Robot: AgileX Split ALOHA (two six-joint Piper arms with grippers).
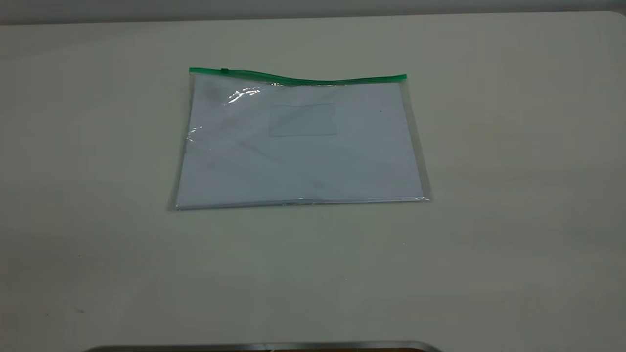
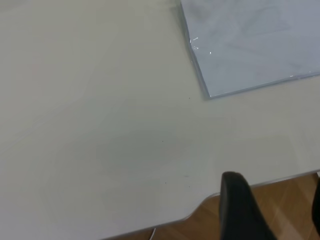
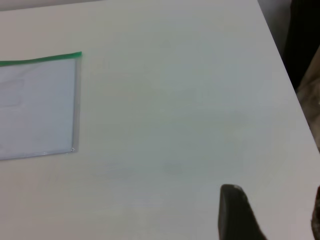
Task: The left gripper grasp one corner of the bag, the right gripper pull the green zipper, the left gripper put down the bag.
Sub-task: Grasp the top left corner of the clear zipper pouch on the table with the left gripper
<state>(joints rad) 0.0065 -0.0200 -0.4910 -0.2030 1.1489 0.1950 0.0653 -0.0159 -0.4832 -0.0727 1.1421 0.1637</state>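
The bag [image 1: 298, 146] lies flat on the white table [image 1: 489, 220], a clear pouch with white paper and a small card pocket [image 1: 302, 119]. The green zipper [image 1: 298, 79] runs along its far edge, with the slider tab [image 1: 224, 71] near the left end. Neither arm shows in the exterior view. My left gripper [image 2: 272, 182] is open and empty, hovering over the table's edge, apart from a corner of the bag [image 2: 255, 45]. My right gripper [image 3: 272, 192] is open and empty over bare table, far from the bag [image 3: 35, 110] and its green zipper [image 3: 40, 60].
A metal-rimmed edge [image 1: 264, 346] shows at the near side of the table. Wooden floor [image 2: 290, 200] lies past the table edge under the left gripper. A dark shape [image 3: 305, 40] stands beyond the table edge in the right wrist view.
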